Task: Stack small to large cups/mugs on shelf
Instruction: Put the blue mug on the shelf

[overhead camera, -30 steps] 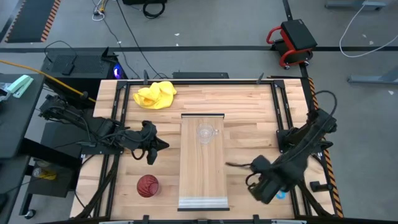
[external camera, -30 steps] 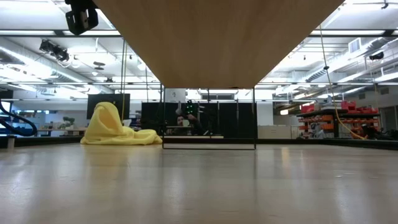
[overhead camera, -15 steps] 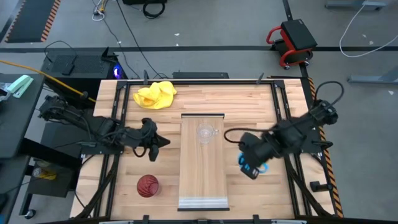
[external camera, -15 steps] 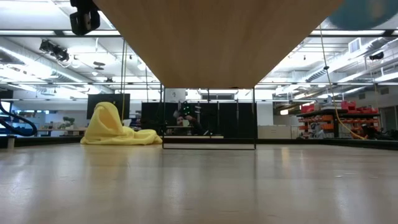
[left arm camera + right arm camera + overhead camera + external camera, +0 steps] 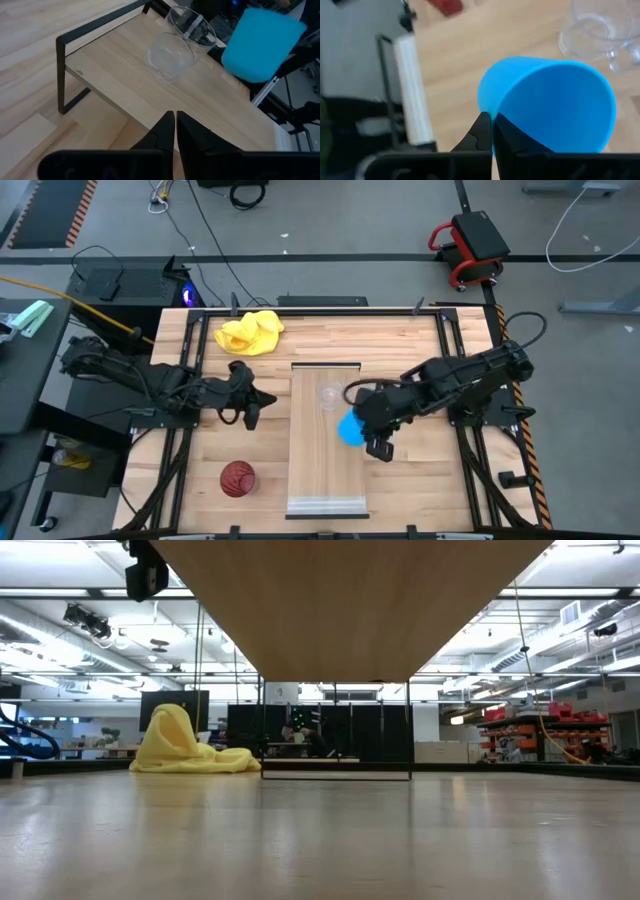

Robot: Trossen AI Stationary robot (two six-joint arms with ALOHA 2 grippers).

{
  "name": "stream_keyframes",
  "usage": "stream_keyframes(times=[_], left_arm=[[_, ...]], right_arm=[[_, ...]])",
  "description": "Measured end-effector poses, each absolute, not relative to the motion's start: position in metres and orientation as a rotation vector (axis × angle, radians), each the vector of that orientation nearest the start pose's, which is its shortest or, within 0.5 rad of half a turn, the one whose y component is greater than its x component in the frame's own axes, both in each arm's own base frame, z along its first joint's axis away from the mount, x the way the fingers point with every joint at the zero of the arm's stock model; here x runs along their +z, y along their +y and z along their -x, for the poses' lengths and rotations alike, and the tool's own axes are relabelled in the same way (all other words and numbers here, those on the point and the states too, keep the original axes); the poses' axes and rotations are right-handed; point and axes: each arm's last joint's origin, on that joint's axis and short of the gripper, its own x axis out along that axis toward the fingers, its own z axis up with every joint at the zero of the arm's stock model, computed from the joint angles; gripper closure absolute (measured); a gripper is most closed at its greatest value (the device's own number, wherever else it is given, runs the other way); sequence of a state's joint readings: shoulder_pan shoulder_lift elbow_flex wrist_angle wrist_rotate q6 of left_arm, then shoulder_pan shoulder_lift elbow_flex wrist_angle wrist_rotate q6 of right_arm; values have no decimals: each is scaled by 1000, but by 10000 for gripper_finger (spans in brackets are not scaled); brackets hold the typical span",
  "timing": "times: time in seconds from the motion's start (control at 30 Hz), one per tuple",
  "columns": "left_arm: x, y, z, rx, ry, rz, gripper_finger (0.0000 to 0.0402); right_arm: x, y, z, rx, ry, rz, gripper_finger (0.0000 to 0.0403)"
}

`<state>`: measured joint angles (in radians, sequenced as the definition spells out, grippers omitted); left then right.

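The bright blue mug (image 5: pixel 350 427) hangs tilted in my right gripper (image 5: pixel 368 436), above the shelf (image 5: pixel 325 475) and just near of the clear glass mug (image 5: pixel 330 394). The glass mug stands upright on its base on the shelf's far half (image 5: pixel 172 55). The dark red ribbed cup (image 5: pixel 238 478) stands on the tabletop to the left of the shelf's near end. My left gripper (image 5: pixel 252 408) is shut, touches nothing, and hovers left of the shelf, pointing at the glass mug. In the left wrist view the blue mug (image 5: pixel 262 45) shows beyond the glass mug. My right gripper pinches the blue mug by its rim (image 5: pixel 487 107), with one finger (image 5: pixel 506 127) inside the mouth and the other (image 5: pixel 479 131) outside the wall. The mug is lifted clear above the shelf and tilted, its open mouth turned toward the wrist.
A crumpled yellow cloth (image 5: pixel 250 332) lies at the table's far left. The shelf stands raised on thin dark legs (image 5: pixel 61 75), and its underside (image 5: pixel 350 600) spans the top of the low view. Bare tabletop lies right of the shelf and between the cloth and my left gripper.
My right gripper has carried the blue mug from the table's near right corner up and toward the left and far side, to above the shelf beside the glass mug. My left gripper has edged a little toward the far side.
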<state>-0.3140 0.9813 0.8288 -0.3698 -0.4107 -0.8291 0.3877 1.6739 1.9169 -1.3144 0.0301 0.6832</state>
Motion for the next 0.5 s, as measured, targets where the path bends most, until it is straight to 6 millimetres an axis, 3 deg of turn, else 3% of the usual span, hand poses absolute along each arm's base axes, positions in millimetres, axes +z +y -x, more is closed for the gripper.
stream_keyframes(times=[0.23,0.37,0.5], left_arm=[[298,-47,-201,313,408,631,383],[298,-46,-201,321,406,645,378],[298,-46,-201,323,405,654,375]], right_arm=[[396,129,-318,-39,1265,-187,400],[394,139,-335,18,1239,-117,400],[400,146,-335,33,1203,-84,400]])
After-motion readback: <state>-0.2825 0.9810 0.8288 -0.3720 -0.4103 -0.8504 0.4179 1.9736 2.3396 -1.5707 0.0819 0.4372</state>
